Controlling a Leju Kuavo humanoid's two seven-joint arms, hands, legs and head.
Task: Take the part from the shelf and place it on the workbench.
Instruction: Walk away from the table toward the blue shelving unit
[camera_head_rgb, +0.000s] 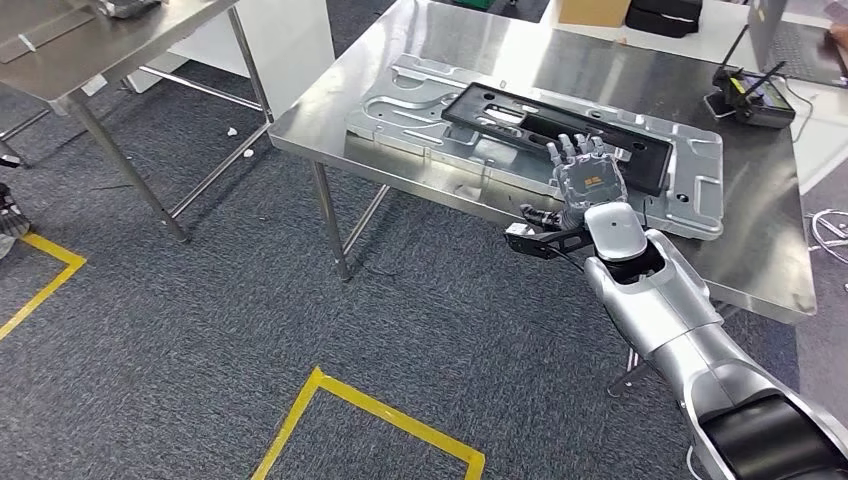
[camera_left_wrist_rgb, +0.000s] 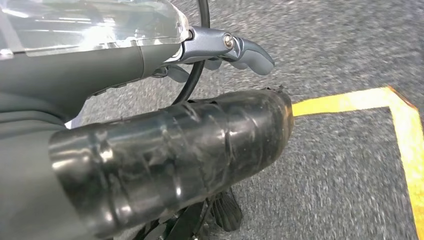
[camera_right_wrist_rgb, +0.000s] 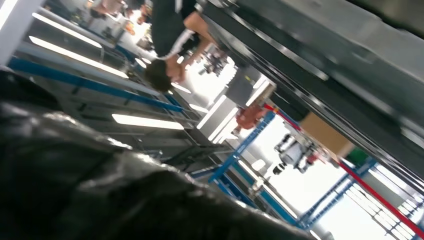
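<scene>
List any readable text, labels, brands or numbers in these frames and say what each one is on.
No text can be read in any view.
Black part and grey metal panel on the workbench: no markings legible.
Black device with antennas: any label is too small to read.
Right hand: the orange patch on its back is too small to read.
Right wrist view: blurred, nothing legible.

Black flat part (camera_head_rgb: 540, 120) lies on workbench (camera_head_rgb: 760, 260).

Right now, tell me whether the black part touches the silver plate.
Touching. The head view shows the black part lying flat on the silver plate, no gap visible.
</scene>
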